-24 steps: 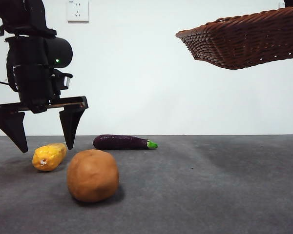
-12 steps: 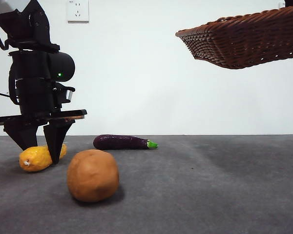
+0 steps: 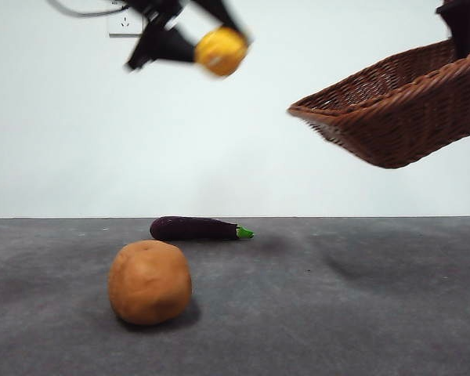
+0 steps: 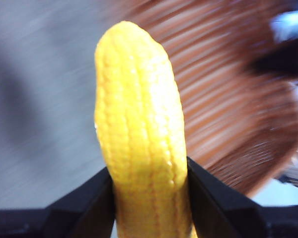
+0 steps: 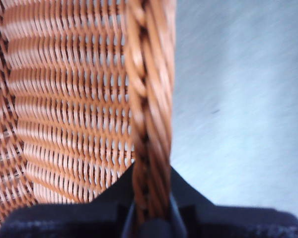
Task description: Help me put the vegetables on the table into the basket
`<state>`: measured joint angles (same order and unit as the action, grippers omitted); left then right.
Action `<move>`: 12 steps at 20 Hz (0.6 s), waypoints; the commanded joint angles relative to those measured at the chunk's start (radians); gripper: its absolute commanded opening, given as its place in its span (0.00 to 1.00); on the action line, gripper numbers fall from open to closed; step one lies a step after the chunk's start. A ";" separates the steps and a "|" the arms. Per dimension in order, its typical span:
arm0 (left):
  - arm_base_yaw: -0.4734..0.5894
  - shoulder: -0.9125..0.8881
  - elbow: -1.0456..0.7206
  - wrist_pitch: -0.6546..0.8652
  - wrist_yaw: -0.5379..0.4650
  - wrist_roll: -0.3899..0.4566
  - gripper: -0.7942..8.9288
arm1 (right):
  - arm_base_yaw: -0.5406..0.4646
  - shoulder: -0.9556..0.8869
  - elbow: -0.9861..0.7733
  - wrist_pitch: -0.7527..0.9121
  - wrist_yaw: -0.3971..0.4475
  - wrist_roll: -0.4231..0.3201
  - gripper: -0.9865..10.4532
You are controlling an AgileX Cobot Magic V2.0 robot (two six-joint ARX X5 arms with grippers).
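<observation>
My left gripper (image 3: 189, 39) is high at the top left of the front view, shut on the yellow corn cob (image 3: 221, 51). The left wrist view shows the corn cob (image 4: 139, 134) clamped between the black jaws, with the blurred basket (image 4: 238, 114) beyond it. The brown wicker basket (image 3: 399, 110) hangs tilted in the air at the right. My right gripper (image 5: 151, 208) is shut on the basket's braided rim (image 5: 149, 99). On the table (image 3: 337, 313) lie the purple eggplant (image 3: 196, 229) and, nearer, the round potato (image 3: 150, 282).
A white wall with a socket (image 3: 124, 27) stands behind the table. The basket casts a shadow on the table's right half (image 3: 376, 266).
The left gripper has closed on the corn, lifted it off the table and swung it up and right toward the basket. The basket has tilted, its open side turned more to the left.
</observation>
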<state>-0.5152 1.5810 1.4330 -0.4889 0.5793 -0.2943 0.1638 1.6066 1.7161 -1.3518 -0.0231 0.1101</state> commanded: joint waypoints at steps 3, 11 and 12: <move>-0.101 0.039 -0.002 0.083 -0.012 -0.123 0.07 | 0.109 -0.008 -0.056 0.019 -0.003 0.047 0.07; -0.114 0.104 -0.002 0.046 -0.053 -0.187 0.10 | 0.245 -0.008 -0.058 0.027 -0.006 0.092 0.07; -0.114 0.104 -0.002 0.037 -0.059 -0.196 0.20 | 0.251 -0.008 -0.058 0.027 -0.007 0.096 0.07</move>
<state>-0.6258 1.6798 1.4338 -0.4538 0.5228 -0.4755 0.4141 1.6066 1.6619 -1.3369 -0.0257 0.1860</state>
